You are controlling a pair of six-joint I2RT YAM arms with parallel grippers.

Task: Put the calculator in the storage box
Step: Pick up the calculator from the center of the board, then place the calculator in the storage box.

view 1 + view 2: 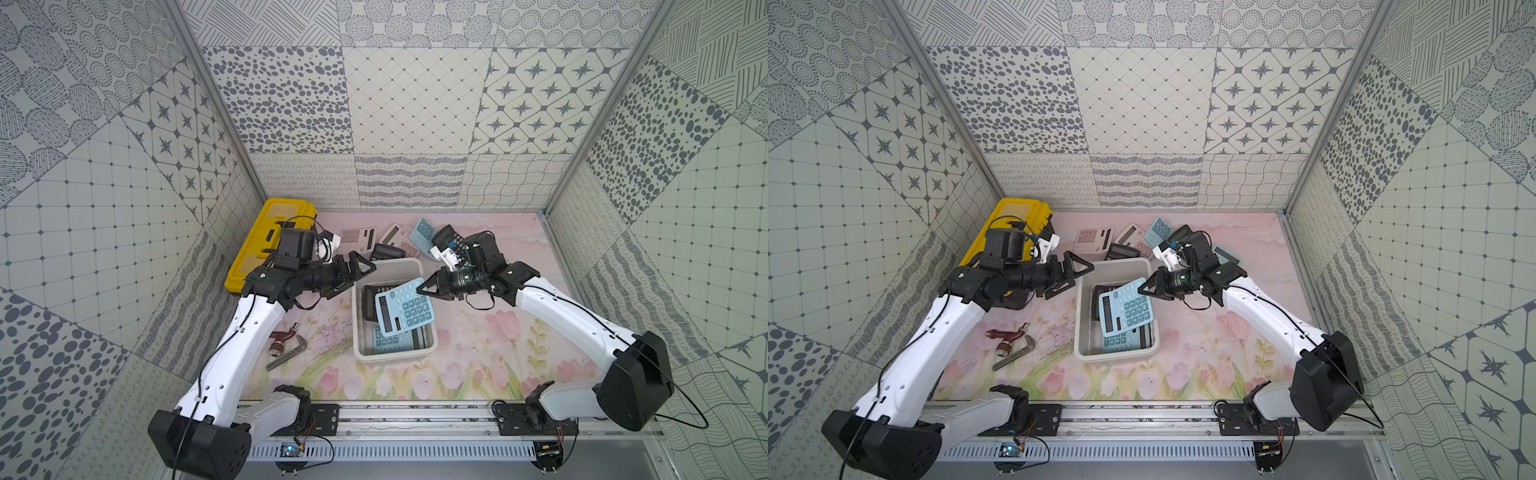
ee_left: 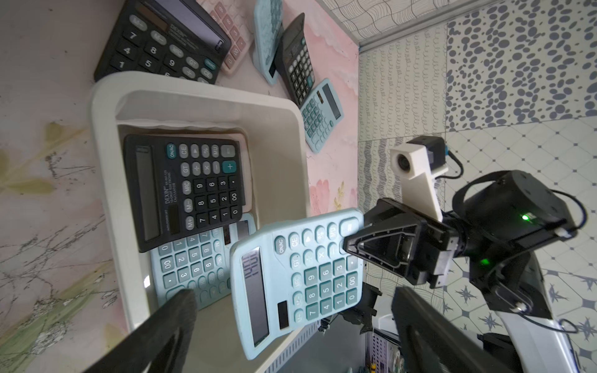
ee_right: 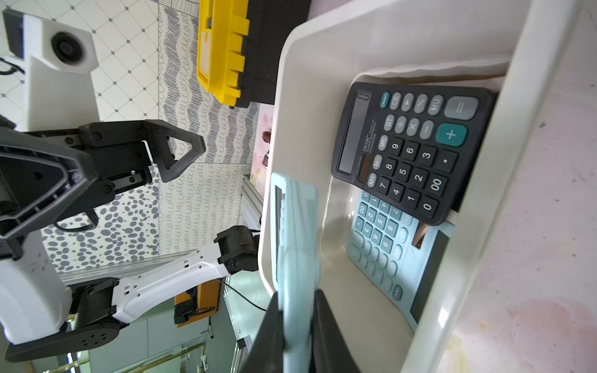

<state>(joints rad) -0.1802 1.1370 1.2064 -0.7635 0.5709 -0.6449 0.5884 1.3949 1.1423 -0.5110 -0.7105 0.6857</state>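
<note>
Pinches a light-blue calculator (image 1: 404,309) by one edge in the closed right gripper (image 1: 422,289), tilted above the white storage box (image 1: 395,358) and the black calculator (image 1: 369,302) inside, seemingly ready for lowering in, with the left gripper (image 1: 358,279) spread wide, empty, beside the rim.

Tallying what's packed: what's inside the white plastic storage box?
A black rectangular calculator partly over a light-blue rectangular calculator; the edge of a pink calculator shows beneath the black one. The right end effector holds a second light-blue calculator above.
</note>
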